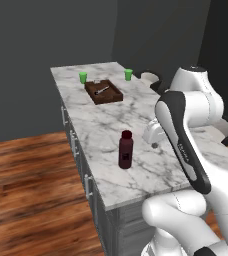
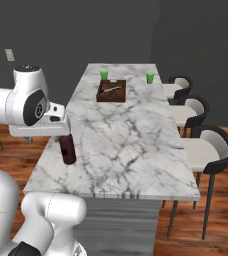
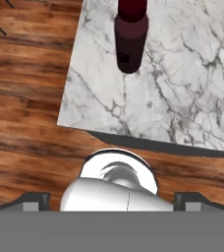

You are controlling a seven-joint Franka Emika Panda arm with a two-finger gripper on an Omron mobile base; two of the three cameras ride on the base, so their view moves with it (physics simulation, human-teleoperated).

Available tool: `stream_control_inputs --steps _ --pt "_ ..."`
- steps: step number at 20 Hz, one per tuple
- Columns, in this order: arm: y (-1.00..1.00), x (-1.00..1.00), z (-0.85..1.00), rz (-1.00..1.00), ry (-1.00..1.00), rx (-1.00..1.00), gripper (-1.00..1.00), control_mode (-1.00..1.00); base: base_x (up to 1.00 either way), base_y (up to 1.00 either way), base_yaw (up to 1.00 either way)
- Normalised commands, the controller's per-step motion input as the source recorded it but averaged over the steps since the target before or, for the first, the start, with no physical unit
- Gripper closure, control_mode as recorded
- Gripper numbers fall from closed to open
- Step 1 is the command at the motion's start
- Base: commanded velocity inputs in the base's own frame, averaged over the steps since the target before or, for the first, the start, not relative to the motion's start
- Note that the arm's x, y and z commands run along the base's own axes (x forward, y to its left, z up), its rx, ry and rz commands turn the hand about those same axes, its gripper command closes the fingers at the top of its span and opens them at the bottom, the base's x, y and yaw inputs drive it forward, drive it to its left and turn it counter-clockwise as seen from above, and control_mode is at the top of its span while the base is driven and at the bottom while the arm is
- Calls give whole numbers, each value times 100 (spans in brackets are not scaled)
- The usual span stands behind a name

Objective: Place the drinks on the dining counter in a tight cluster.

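A slim dark maroon bottle with a cap (image 1: 126, 149) stands upright on the dining counter (image 1: 111, 120), near its front left edge. It also appears beside my arm in the right base view (image 2: 67, 148). In the hand view the maroon bottle (image 3: 131, 34) sits at the top, on the marble (image 3: 182, 74). My gripper (image 3: 111, 201) is open, its fingertips (image 3: 35, 199) spread wide with nothing between them. It hovers clear of the bottle, short of the counter's front edge. My hand (image 1: 153, 135) is short of the bottle.
A brown tray (image 1: 103, 92) and two small green cups (image 1: 82, 77) (image 1: 128, 74) stand at the counter's far end. White chairs (image 2: 206, 145) line the right side. Wooden floor (image 1: 31, 190) lies to the left of the counter.
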Motion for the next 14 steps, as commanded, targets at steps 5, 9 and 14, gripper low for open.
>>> stream_control_inputs --steps 5,9,14 --pt "0 -8 3 -3 0 0 -100 -100 0 0 0" --pt "0 0 0 0 0 0 -100 -100 0 0 0" --pt "0 0 0 0 0 0 -100 100 -53 5 2"
